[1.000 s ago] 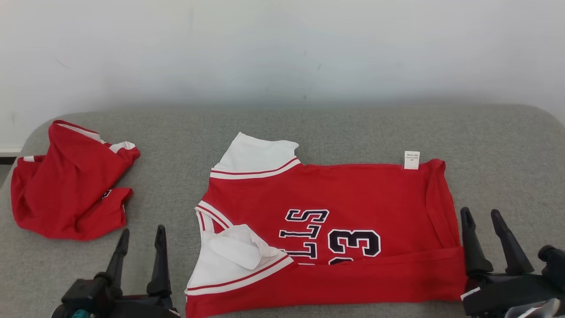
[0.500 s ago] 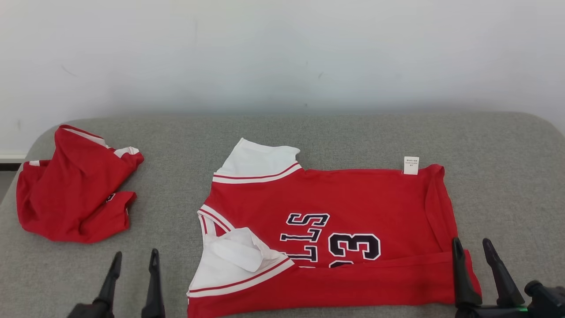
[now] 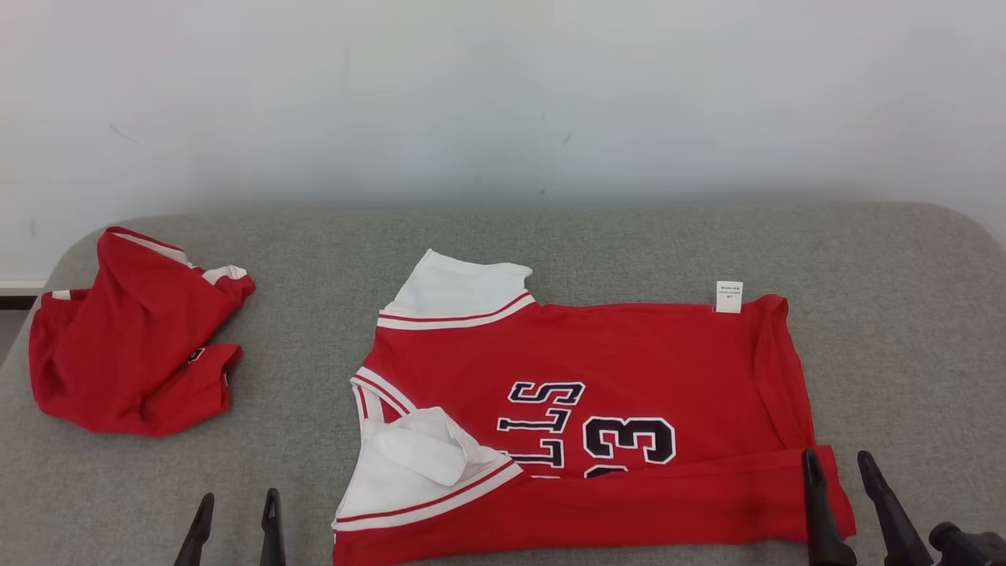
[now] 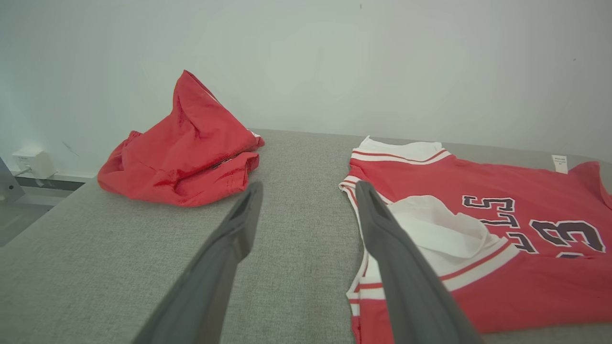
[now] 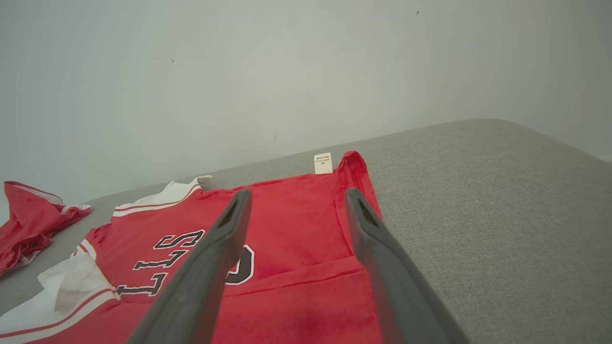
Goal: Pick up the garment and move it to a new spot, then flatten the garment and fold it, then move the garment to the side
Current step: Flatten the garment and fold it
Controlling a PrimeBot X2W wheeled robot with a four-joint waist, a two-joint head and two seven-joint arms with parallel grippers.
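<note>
Lower and nearer the bottom edge of the head view than a second ago, both grippers, with the head camera itself shifted a little too; nearest, left gripper (image 3: 239, 503) with jaws wide apart and nothing between them, over bare grey cushion (image 3: 629, 236) just left of the jersey's near left corner; right gripper (image 3: 837, 464) likewise spread and empty, fingertips over the near right corner of the red jersey (image 3: 597, 354); lying flat mid-cushion, straight ahead, long axis running left to right across the front, white-trimmed shoulders toward the left, hem toward the right, near edge already turned up in a long red strip along the front; loose white flap (image 3: 428, 448) crumpled at the near left armhole; small white label (image 3: 728, 297) at the far right edge; judged mid-fold, with the garment ahead of and between the two sets of jaws, right arm the closer, left needing only a short reach rightward; probably a matter of taking the two ends together; farther left and well apart, a second red garment (image 3: 126, 354) heaped untidily; both borne directly by the cushion; beyond, plain pale wall (image 3: 503, 94).
</note>
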